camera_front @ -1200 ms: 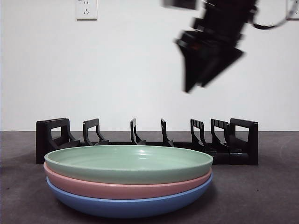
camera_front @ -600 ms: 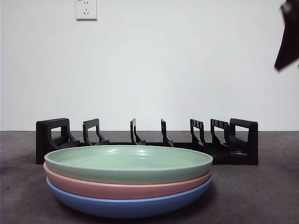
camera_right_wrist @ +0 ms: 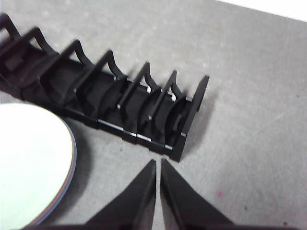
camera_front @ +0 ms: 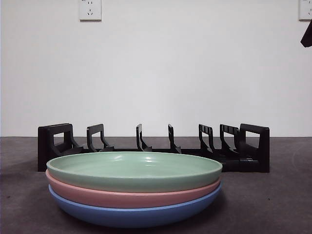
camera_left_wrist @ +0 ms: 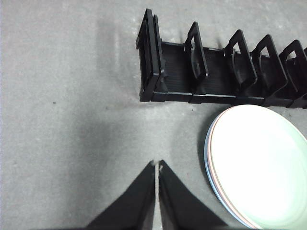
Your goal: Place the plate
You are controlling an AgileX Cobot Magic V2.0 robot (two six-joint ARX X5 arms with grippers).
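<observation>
Three plates lie stacked at the table's front: a green plate (camera_front: 134,169) on top, a pink plate (camera_front: 131,197) under it, a blue plate (camera_front: 134,213) at the bottom. The stack also shows in the left wrist view (camera_left_wrist: 261,165) and the right wrist view (camera_right_wrist: 29,163). A black slotted plate rack (camera_front: 153,146) stands empty behind the stack. My left gripper (camera_left_wrist: 157,165) is shut and empty, above bare table beside the rack's end. My right gripper (camera_right_wrist: 158,163) is shut and empty, high above the rack's other end; only a black tip (camera_front: 307,35) shows in the front view.
A grey table (camera_front: 273,204) carries everything. A white wall with power outlets (camera_front: 90,9) stands behind. Bare table lies at both ends of the rack (camera_left_wrist: 201,67).
The right arm has pulled up and away to the right, from above the rack's right part to the front view's top right corner. The plates and rack have not moved.
</observation>
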